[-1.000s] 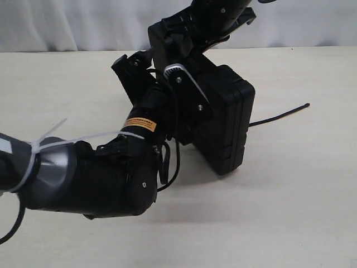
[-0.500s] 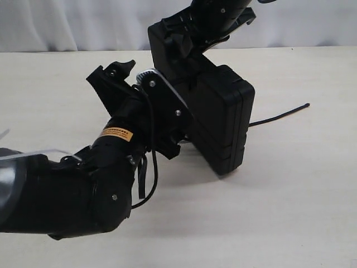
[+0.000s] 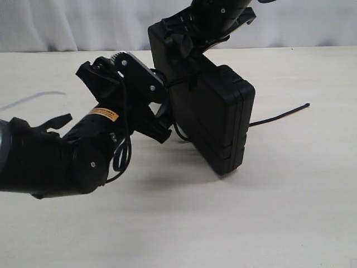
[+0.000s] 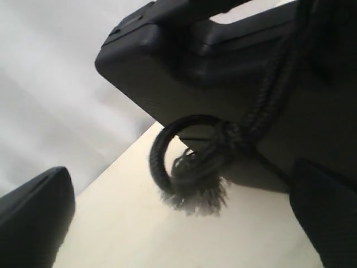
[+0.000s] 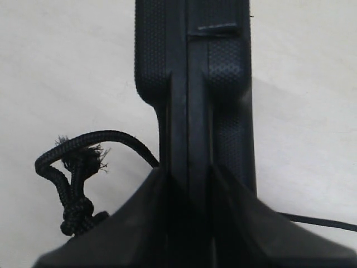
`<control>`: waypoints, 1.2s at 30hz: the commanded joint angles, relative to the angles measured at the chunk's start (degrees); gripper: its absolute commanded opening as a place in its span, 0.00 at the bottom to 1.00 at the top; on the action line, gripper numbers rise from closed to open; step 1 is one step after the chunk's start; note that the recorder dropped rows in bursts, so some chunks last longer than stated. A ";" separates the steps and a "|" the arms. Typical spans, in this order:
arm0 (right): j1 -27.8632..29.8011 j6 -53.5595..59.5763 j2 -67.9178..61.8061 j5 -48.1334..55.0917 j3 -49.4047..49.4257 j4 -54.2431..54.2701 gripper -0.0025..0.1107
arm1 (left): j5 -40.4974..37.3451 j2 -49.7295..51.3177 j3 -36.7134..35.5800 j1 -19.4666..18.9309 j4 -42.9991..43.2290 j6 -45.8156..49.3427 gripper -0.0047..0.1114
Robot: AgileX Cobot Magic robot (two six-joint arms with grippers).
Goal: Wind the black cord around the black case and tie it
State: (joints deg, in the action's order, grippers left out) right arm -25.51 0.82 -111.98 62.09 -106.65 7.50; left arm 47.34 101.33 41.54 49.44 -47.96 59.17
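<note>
Right gripper [image 5: 189, 181], reaching in from the exterior frame's top, clamps the tilted black case [image 3: 220, 114]; left gripper [image 4: 181, 223] is spread beside it — only the wrist views show the frayed knot of the black cord [image 4: 155, 153].

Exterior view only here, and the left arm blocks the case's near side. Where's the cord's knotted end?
Observer: The left wrist view has it. The cord runs across the case to a knot at the case's edge, then curls into a small loop with the frayed tip hanging free.
Operator: Is the left gripper holding it?
Observer: No. The left gripper is open, with its jaws wide apart on either side of the frayed tip and touching none of the cord.
</note>
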 commanded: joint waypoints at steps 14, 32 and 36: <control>0.08 -0.16 -0.62 0.49 0.44 -0.85 0.06 | -7.99 -0.48 -0.19 -7.06 24.78 16.52 0.89; 0.08 -0.82 -0.62 -2.24 0.44 -0.85 0.06 | -12.70 -0.20 -0.19 -7.06 23.81 15.34 0.89; 0.08 -0.82 -0.62 -2.24 0.44 -0.85 0.06 | -8.97 -0.20 -0.19 -7.06 23.82 15.34 0.89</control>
State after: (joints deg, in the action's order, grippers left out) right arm -25.51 0.00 -112.02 61.34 -106.53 7.28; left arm 35.06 101.21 41.41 42.62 -24.25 75.09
